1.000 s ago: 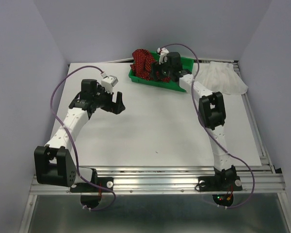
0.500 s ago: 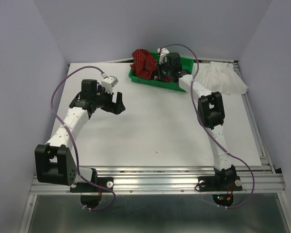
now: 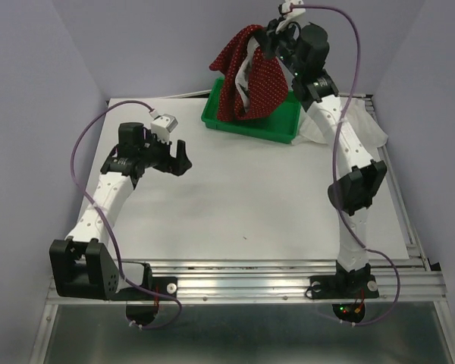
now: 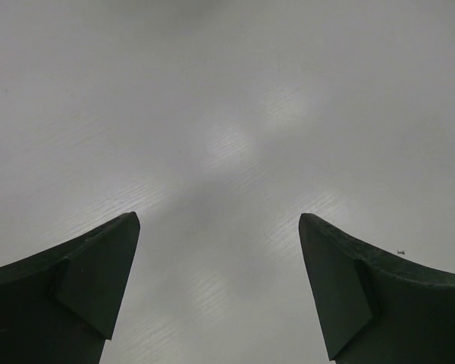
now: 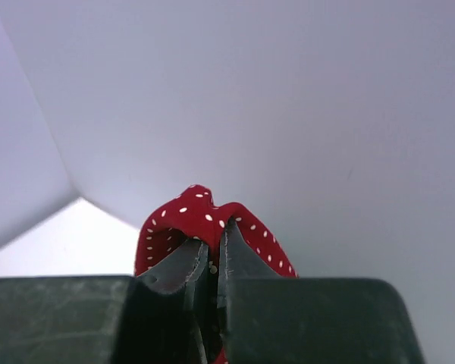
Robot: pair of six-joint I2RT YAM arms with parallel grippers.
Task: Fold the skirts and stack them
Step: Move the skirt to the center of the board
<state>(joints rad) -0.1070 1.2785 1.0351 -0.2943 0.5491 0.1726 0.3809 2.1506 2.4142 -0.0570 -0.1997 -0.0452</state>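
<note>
The dark red dotted skirt (image 3: pixel 252 76) hangs in the air above the green tray (image 3: pixel 250 125), its pale lining showing. My right gripper (image 3: pixel 267 39) is shut on its top edge, high near the back wall. In the right wrist view the jaws pinch a fold of the red skirt (image 5: pixel 205 216). The white ruffled skirt (image 3: pixel 368 129) lies on the table at the back right, partly behind the right arm. My left gripper (image 3: pixel 180 159) hovers open over bare table at the left, with nothing between its fingers (image 4: pixel 98 265).
The green tray stands at the back middle of the white table (image 3: pixel 243 205). Purple cables loop from both arms. A metal rail (image 3: pixel 243 277) runs along the near edge. Walls close in on the left, back and right.
The right gripper closed on the red skirt in the tray and lifted it high above the tray. The left arm shifted slightly left and stayed open.
</note>
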